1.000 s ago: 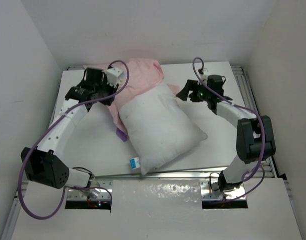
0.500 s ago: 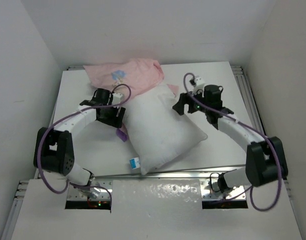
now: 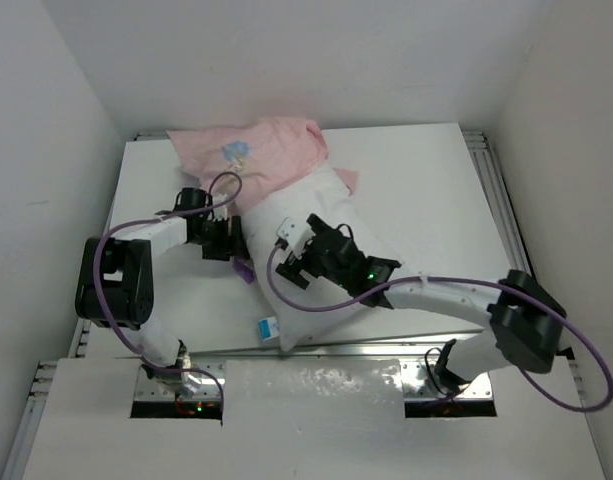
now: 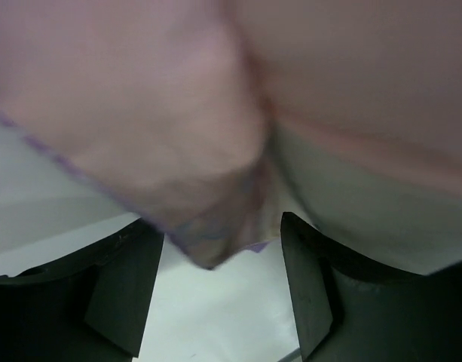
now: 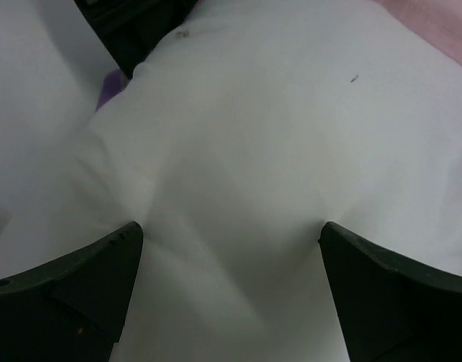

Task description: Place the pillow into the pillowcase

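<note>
Plump white stuffed rectangular pillow lies on white counter, far end in thin pink fabric pillowcase. We move R end effector, jaws wide apart, over mid-pillow, prob. to shove. L end effector gapes round case hem, unclamped.

Top view: overhead, whole table. Right wrist: close over pillow, shared.

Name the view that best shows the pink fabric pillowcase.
Top external: the thin pale-pink fabric pillowcase lies bunched at the far end of the plump white pillow, most of it visible. Left wrist shows only a blurred close-up fold; right wrist just a pink sliver at top right.
</note>
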